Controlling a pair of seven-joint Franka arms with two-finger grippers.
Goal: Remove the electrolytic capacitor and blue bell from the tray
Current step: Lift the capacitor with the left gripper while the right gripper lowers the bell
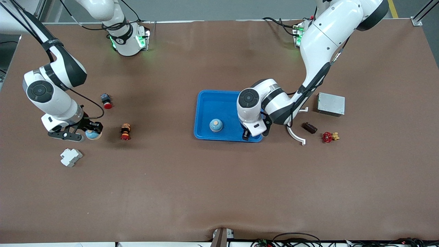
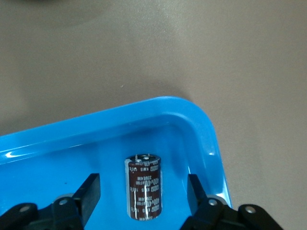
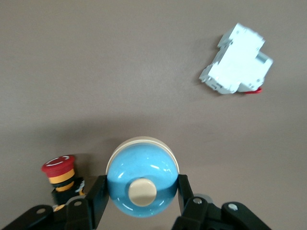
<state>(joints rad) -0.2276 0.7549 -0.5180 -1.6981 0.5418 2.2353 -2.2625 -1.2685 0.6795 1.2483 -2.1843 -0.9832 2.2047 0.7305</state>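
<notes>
Capacitor and bell told different stories in the front view: a blue bell [image 1: 216, 125] sat in the blue tray [image 1: 212, 103], while the left hand [image 1: 246, 134] hung over the tray's corner nearest the camera at the left arm's end, hiding whatever lay under it; the right hand [image 1: 90, 132] was down at the right arm's end of the worktop [image 1: 219, 192], closed on a second blue bell [image 1: 93, 134]. In the left wrist view, the electrolytic capacitor [image 2: 143, 186] lay on its side in that tray corner, squarely between the open fingers [image 2: 89, 194], its long axis running along them, untouched. In the right wrist view, the fingers [image 3: 98, 194] pinched the bell's dome, beside a red emergency-stop button [image 3: 60, 175] and well apart from a white circuit breaker [image 3: 236, 60].
</notes>
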